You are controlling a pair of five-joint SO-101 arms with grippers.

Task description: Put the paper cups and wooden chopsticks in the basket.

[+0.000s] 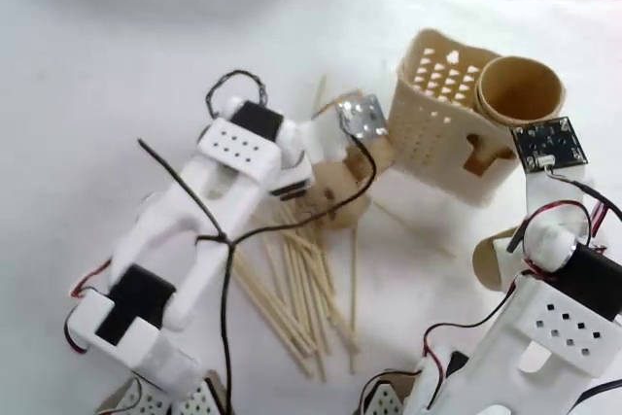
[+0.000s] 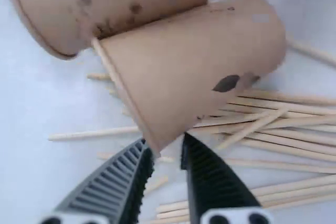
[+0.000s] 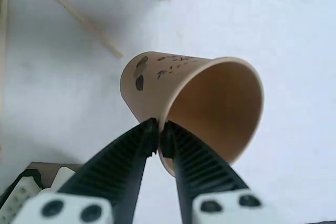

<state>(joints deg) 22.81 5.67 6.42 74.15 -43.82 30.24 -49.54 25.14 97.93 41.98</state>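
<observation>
The right tool (image 3: 159, 130), pinching a cup (image 3: 210, 103) by its rim, lies nearer the basket (image 1: 432, 119) than the left tool (image 2: 165, 146), which is open around the rim of a tipped cup (image 2: 194, 66).

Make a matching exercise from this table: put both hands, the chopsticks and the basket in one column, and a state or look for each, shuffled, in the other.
Column one
1. left hand
2. right hand
3. chopsticks
4. basket

Column two
A. loose heap on the table
B. grips the rim of the lone cup, bare table behind it
C. cream, with holes in its wall
D. open around the rim of the lying cup, chopsticks behind it

Pairs: 1-D, 2-B, 3-A, 4-C
</observation>
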